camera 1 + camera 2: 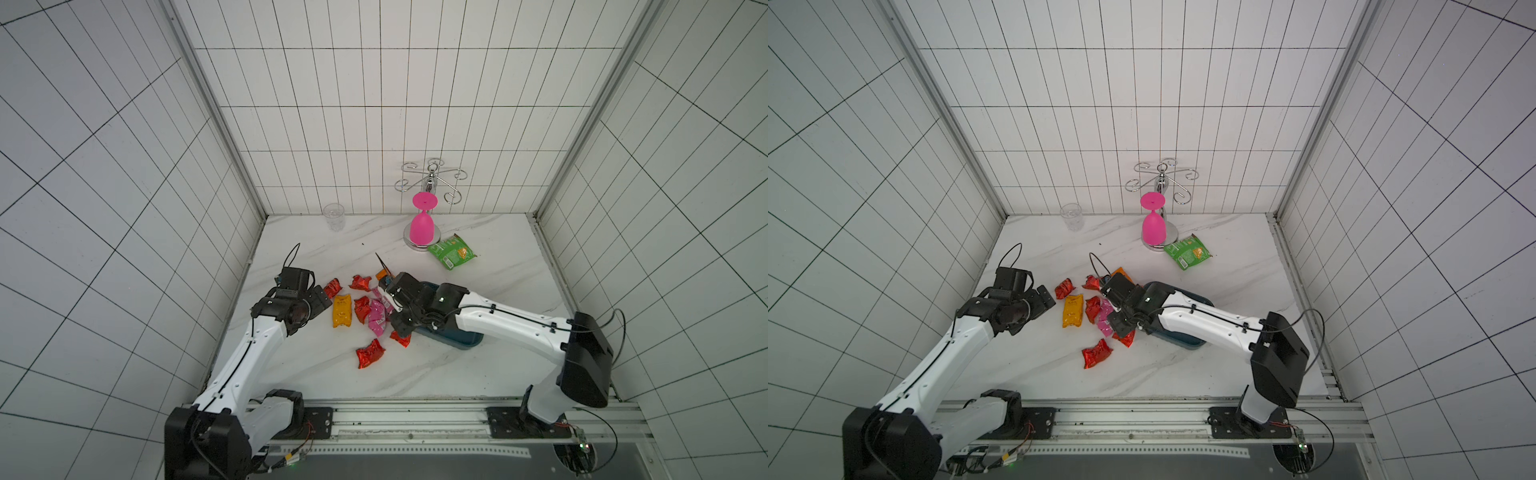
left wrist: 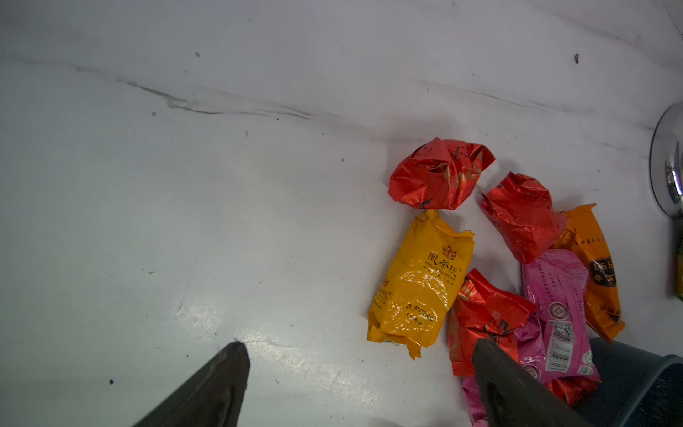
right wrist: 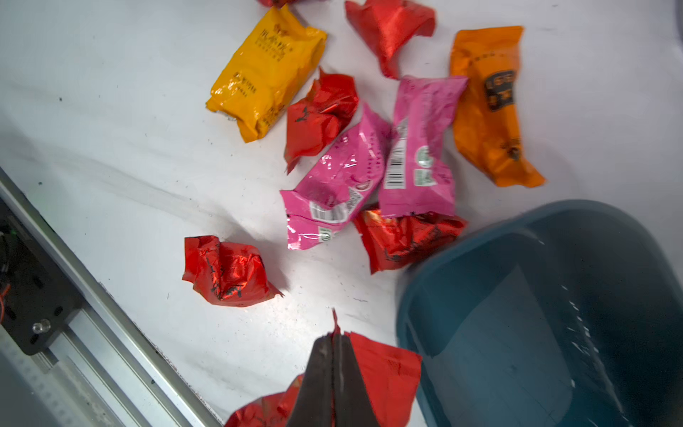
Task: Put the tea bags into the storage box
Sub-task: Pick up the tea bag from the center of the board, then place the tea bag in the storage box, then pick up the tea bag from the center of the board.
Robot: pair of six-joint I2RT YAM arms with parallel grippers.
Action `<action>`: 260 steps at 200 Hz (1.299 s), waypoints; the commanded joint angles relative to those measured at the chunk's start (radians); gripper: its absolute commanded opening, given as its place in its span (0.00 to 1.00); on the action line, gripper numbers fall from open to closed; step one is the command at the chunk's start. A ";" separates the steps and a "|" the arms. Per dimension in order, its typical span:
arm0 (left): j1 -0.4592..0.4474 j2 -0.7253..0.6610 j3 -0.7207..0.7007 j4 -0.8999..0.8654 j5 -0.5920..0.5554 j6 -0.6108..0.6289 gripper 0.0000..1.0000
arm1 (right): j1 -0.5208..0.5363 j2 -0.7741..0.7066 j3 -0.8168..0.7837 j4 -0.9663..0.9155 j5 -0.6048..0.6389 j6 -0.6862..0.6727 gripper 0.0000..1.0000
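Top views: the marble table fills the lower middle of the frame, with the storage box just right of centre, mostly under the right arm.
The right gripper is pressed together on a red tea bag just left of the box. The left gripper, left of centre, stands with its fingers wide apart. The loose tea bags lie scattered at centre frame, outside the box.

Chinese characters on the yellow tea bag
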 commanded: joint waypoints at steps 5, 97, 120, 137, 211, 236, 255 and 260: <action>0.003 0.065 0.084 0.053 0.046 0.048 0.98 | -0.108 -0.040 0.003 -0.077 0.072 0.057 0.00; -0.007 0.050 0.035 -0.035 0.173 0.047 0.98 | -0.256 0.156 0.003 -0.024 0.084 -0.010 0.18; -0.006 0.056 0.054 -0.041 0.170 0.052 0.98 | -0.253 0.121 0.024 -0.024 0.078 -0.008 0.42; -0.003 0.080 0.082 -0.045 0.179 0.034 0.97 | -0.228 0.080 0.043 -0.033 0.070 -0.037 0.47; 0.107 0.091 0.069 -0.021 0.227 -0.106 0.98 | 0.029 0.091 0.088 0.000 -0.043 -0.133 0.64; 0.138 0.060 0.046 -0.055 0.217 -0.095 0.98 | 0.089 0.164 0.108 0.037 -0.067 -0.174 0.66; 0.142 0.049 0.041 -0.093 0.194 -0.073 0.98 | 0.134 0.236 0.149 0.034 -0.071 -0.209 0.66; 0.143 0.049 0.041 -0.102 0.189 -0.067 0.98 | 0.145 0.254 0.160 0.033 -0.070 -0.215 0.66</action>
